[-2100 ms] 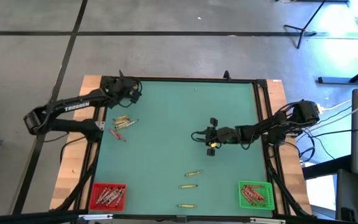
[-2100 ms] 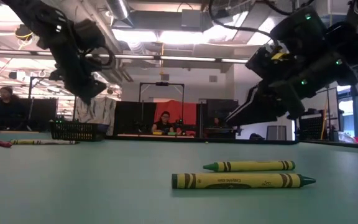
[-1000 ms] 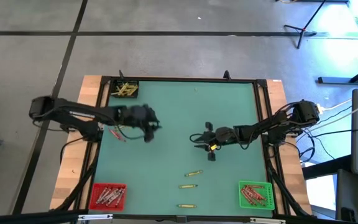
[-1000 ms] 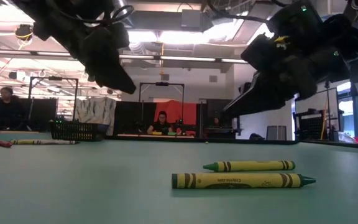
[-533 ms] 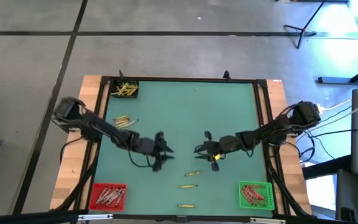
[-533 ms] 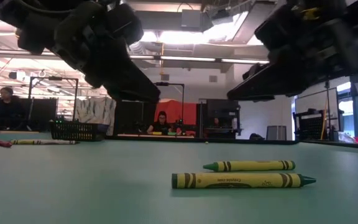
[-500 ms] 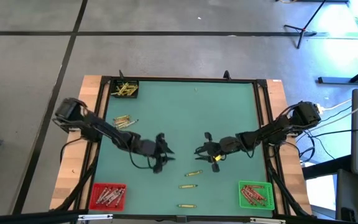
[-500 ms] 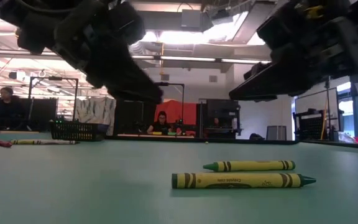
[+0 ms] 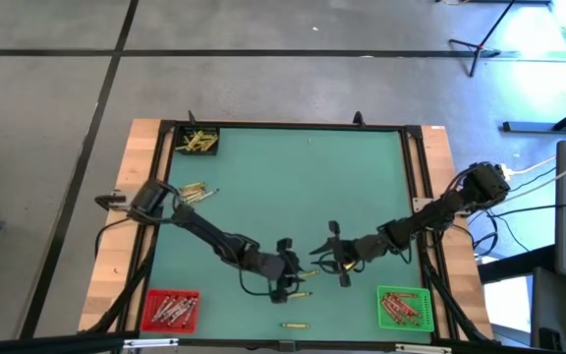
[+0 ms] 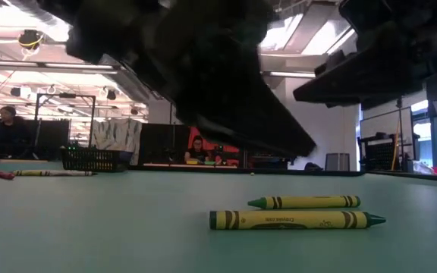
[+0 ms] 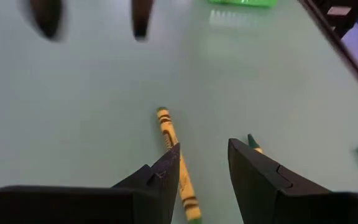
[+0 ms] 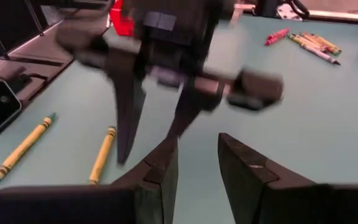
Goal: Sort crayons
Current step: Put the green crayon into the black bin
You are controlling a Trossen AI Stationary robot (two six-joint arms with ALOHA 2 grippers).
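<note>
Three crayons lie loose near the table's near-middle: one [image 9: 306,275] between my two grippers, one [image 9: 298,293] and one [image 9: 295,324] nearer the front edge. In the low view two green crayons [image 10: 294,220] lie flat side by side. My left gripper [image 9: 297,268] hangs open low over the mat, and a yellowish crayon [image 11: 169,140] runs up to one of its fingers in the left wrist view. My right gripper [image 9: 320,264] faces it from the right, open and holding nothing [image 12: 197,142]. More crayons [image 9: 193,192] lie in a loose heap at the left.
A black bin [image 9: 197,141] with yellow crayons stands at the far left corner. A red bin [image 9: 170,308] sits at the near left and a green bin [image 9: 401,305] at the near right, both holding crayons. The two grippers' tips stand close together.
My left gripper has swept from the table's far left corner toward the near-middle and sunk lower, ending by the loose crayons opposite the right gripper. My right gripper has drifted toward the near edge. The left has opened partway and the right keeps the same finger gap; no crayon has moved.
</note>
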